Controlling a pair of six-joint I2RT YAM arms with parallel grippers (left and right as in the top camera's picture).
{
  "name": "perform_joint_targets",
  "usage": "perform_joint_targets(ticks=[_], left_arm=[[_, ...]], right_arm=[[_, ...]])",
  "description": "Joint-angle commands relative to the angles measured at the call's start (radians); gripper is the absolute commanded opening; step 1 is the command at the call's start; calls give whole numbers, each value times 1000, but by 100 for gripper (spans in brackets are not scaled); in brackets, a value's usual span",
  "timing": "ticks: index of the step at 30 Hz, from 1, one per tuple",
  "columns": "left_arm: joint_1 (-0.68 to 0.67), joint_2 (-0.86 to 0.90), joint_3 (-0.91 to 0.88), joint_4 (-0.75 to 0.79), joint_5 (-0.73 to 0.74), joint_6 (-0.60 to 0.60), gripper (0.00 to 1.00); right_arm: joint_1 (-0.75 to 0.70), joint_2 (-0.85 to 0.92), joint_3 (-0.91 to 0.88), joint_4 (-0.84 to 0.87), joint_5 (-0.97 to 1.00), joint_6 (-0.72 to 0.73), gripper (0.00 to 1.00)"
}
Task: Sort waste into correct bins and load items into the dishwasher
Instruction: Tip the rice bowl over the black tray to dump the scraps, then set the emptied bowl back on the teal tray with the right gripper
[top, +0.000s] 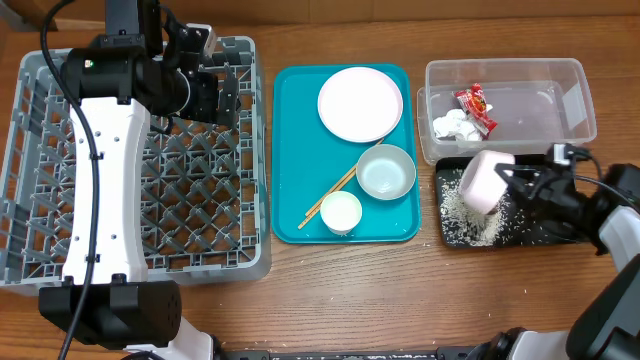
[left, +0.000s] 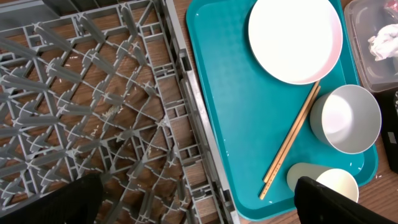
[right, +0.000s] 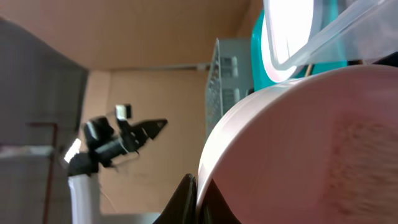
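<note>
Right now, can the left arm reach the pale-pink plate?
Probably yes. The plate lies uncovered, the open left gripper hangs over the rack beside the tray, and the right gripper holds the pink bowl elsewhere.

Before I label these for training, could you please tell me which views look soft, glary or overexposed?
Overhead: evenly lit and sharp, with faint glare on the clear tub. Left wrist: crisp on the plate and rack. Right wrist: the pink bowl sits too close and looks soft, with a blown-out white patch above it.
</note>
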Motion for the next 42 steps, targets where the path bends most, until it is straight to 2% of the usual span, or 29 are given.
perform_joint_targets(ticks=[1,9,16,19,27,36,42], left_arm=[[-2,4,20,1,-5,-14,100],[-2,4,20,1,-5,-14,100],[-2,4,20,1,-5,-14,100],[-2,4,20,1,-5,-14,100],[-3,4,20,1,-5,-14,100],[-3,4,20,1,-5,-14,100],[-3,4,20,1,-5,-14,100]], right_arm=[[-46,0,2,6,-62,69,4],[-81,0,2,23,-62,209,4],[-81,0,2,40,-62,209,4],[-76,0,2,100,-60,173,4],[-6,-44,6,114,-26,164,4],[202,-282,74,97,333,303,4],[452,-340,286,-56,717,336,4]])
